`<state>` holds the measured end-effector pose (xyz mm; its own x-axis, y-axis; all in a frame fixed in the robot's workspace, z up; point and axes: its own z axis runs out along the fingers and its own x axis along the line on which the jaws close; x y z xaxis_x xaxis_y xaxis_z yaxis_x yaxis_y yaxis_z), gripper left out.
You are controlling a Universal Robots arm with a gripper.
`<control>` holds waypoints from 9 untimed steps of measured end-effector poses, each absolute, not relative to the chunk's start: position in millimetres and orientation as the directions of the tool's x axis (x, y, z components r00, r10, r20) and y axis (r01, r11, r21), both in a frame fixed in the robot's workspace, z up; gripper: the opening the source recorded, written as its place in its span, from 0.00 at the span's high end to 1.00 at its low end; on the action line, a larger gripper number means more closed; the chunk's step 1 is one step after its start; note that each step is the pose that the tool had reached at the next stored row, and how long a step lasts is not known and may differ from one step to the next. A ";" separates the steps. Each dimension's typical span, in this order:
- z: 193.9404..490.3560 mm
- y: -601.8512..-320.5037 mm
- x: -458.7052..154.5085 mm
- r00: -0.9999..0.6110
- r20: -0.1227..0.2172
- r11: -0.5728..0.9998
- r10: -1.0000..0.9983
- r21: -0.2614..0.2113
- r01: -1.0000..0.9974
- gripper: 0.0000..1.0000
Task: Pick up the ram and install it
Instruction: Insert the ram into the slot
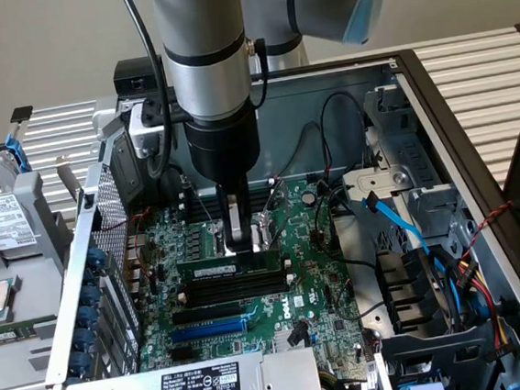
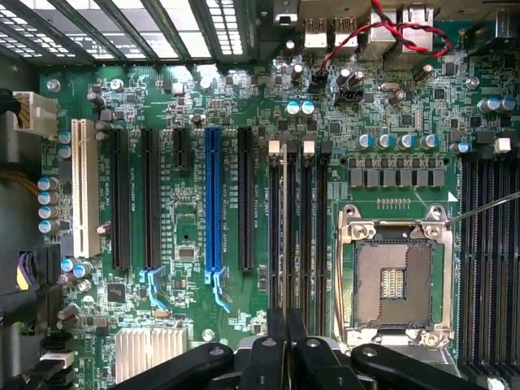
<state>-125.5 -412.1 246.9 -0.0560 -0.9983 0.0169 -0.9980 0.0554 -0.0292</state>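
Arm comes straight down into the open case. From my seat I see the gripper (image 1: 239, 243) pinched on the top edge of the ram (image 1: 221, 266), roughly at the stick's middle, a bit toward the exterior view's right. I take the mid-length hold as a way to keep the stick level.

The ram stands on its long edge across the motherboard (image 1: 286, 317), lined up with a slot in the near memory bank and sitting at or in it. I cannot tell whether it is fully seated. White latch (image 1: 288, 268) sits at its right end; open or snapped, no call.

Nearer the camera lie the empty black memory slots (image 1: 228, 295), then the blue expansion slot (image 1: 208, 330).

In the wrist view the two fingers (image 2: 276, 337) sit close together with a thin gap over the slot bank, beside the bare CPU socket (image 2: 392, 280). That fits a clamp on a thin board.

My judgement: pickup is done and the stick is at the slot, held upright so its bottom edge meets the slot squarely.
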 end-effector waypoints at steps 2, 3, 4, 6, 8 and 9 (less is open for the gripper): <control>246.8 -413.3 -124.4 -0.057 0.017 0.057 -0.998 -0.029 -0.998 0.88; 246.8 -413.8 -123.9 -0.058 0.017 0.057 -0.998 -0.029 -0.998 0.88; 246.8 -414.4 -123.6 -0.058 0.017 0.057 -0.998 -0.029 -0.998 0.88; 246.8 -415.7 -122.9 -0.060 0.017 0.060 -0.998 -0.029 -0.998 0.88; 246.5 -416.7 -122.1 -0.063 0.017 0.063 -0.998 -0.029 -0.998 0.88; 246.3 -416.8 -121.6 -0.065 0.017 0.065 -0.998 -0.029 -0.997 0.88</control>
